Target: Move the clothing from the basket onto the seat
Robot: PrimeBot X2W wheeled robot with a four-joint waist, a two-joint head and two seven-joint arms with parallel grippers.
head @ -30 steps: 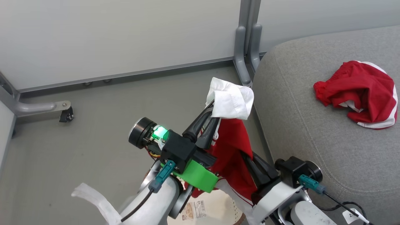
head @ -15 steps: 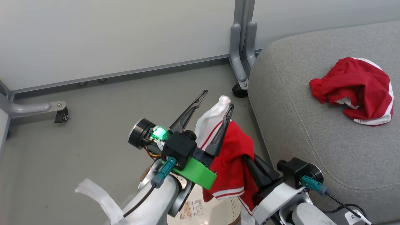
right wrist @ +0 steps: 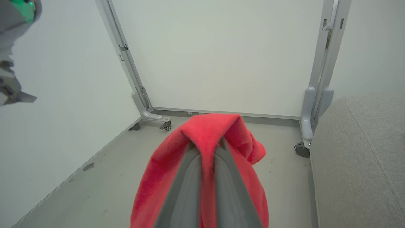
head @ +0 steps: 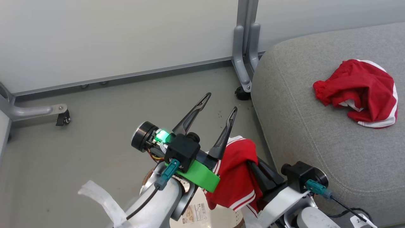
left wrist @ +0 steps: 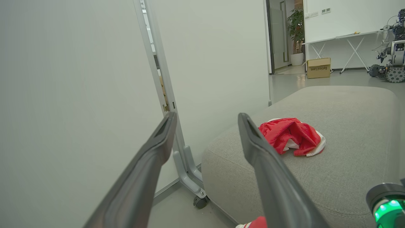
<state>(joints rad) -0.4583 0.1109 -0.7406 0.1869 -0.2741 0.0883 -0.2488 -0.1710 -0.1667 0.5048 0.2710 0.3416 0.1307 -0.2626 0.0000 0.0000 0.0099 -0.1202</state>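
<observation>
Beside the large grey woven-fabric seat (head: pixel 310 142), the left gripper (head: pixel 221 102) stands spread and empty. The right gripper (right wrist: pixel 206 148) clenches a soft red white-striped garment (head: pixel 235 177) there; another crumpled red garment (head: pixel 357 91) lies on the seat.

First garment (head: pixel 357 91) down on the seat (head: pixel 310 142): bright red, crumpled in a loose heap, white panels and thin white edging showing along its right and lower folds, well in from the rounded corner. Grey woven cushion, broad, stitched seam curving near the edge. Second garment (head: pixel 235 177) up in the air just left of the seat, pinched at a fold in the closed right hand (right wrist: pixel 207 147), hanging limp on both sides, white stripes at the hem. Beneath it, the basket (head: pixel 232 217): cream, perforated, paper label showing, mostly hidden.
</observation>
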